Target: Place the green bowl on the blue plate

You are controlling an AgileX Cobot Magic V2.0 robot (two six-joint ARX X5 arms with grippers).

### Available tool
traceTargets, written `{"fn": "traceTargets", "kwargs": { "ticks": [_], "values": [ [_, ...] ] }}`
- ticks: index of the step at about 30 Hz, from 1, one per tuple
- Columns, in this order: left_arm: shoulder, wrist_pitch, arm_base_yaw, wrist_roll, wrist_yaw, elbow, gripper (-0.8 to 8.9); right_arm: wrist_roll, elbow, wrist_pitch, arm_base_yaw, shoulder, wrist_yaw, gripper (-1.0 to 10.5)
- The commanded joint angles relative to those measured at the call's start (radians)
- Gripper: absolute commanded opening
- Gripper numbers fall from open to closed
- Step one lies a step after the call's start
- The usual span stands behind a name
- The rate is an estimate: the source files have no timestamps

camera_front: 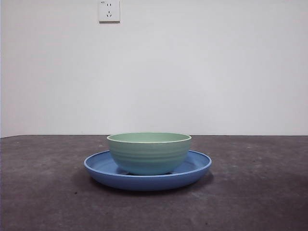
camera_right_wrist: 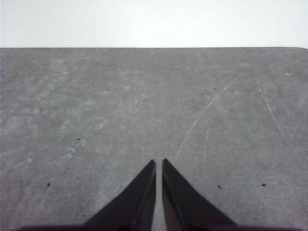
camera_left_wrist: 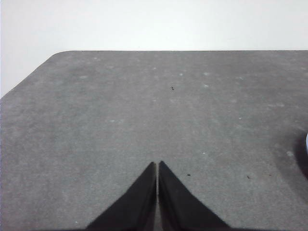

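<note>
Green bowl (camera_front: 148, 153) sits upright in the blue plate (camera_front: 192, 169) — both my tools (camera_left_wrist: 157, 166) (camera_right_wrist: 159, 163) closed, empty; only a stray bump could shift it.

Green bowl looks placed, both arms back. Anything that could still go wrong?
1. The green bowl sits upright inside the blue plate, apparently near the centre; a bump might slide it to the rim.
2. The left hand is shut and has the plate's edge in view; a careless sweep could clip it.

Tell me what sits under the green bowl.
The blue plate lies under the green bowl, on the dark table. The plate's centre and the bowl's base are hidden.
</note>
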Motion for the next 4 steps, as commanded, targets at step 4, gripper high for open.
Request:
{"fn": "traceTargets", "kwargs": {
  "ticks": [4],
  "values": [
    [-0.002, -0.008, -0.001, -0.002, -0.006, -0.021, 0.07, 0.011, -0.005, 0.006, 0.003, -0.003, 0.003, 0.2]
  ]
}}
